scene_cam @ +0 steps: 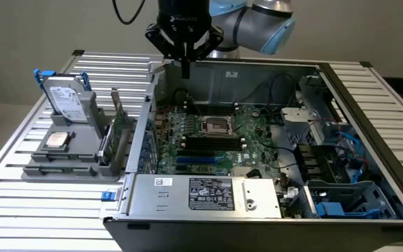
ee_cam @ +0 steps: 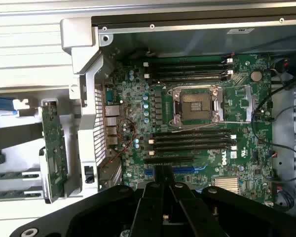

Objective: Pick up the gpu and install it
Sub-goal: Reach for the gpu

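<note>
The task is at its very beginning. The gpu (scene_cam: pixel 117 131) is not picked up yet: it stands on its edge in the grey holder (scene_cam: pixel 69 168) on the worktop (scene_cam: pixel 19 210), just beside the outer wall of the open computer case (scene_cam: pixel 369 157), on the exterior view's left. In the wrist view the gpu (ee_cam: pixel 54 148) shows as a narrow green card seen from the edge, outside the case wall. In the same holder there are also a hard drive (scene_cam: pixel 69 102) with a blue frame and a small square CPU chip (scene_cam: pixel 56 140). Both are apart from the gpu.

The gripper (scene_cam: pixel 185 72) hangs above the rear corner of the case with its fingers pressed together, and it carries nothing. It touches neither the gpu nor the case. In the wrist view the gripper (ee_cam: pixel 163 173) points down at the motherboard (ee_cam: pixel 197 133), over the zone of the long expansion slots (ee_cam: pixel 170 159). These slots look free, so I judge that no card is installed there. The CPU socket (ee_cam: pixel 197 103) in the middle of the board also looks empty.

So, as far as the pictures show, nothing of the work is done. The whole task is left: the grasp of the card, the lift out of the holder, the carrying over the case wall, and the seating of the card in a slot.
</note>
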`<state>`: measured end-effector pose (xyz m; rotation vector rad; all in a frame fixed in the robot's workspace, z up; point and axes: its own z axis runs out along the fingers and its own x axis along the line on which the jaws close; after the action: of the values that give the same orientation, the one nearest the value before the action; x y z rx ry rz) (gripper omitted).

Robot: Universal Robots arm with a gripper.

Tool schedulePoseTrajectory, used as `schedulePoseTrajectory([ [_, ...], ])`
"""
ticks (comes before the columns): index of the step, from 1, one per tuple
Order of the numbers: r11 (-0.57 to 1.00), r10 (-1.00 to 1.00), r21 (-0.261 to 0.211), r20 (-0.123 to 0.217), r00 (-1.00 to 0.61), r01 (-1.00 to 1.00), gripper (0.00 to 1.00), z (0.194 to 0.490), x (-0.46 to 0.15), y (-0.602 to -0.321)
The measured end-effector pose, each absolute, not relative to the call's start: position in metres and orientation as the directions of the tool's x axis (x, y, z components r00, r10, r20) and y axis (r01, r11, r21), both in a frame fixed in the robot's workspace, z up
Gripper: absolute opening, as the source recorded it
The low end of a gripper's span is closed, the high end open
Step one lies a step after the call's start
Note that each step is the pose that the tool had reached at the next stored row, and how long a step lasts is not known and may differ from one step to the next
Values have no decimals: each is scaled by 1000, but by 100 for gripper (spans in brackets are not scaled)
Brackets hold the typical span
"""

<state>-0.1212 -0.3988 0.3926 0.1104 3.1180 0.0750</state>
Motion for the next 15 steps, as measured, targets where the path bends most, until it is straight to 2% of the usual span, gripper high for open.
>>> schedulePoseTrajectory([
  [15, 996, 71, 48, -17, -997, 70, 11, 393, -126, -399],
])
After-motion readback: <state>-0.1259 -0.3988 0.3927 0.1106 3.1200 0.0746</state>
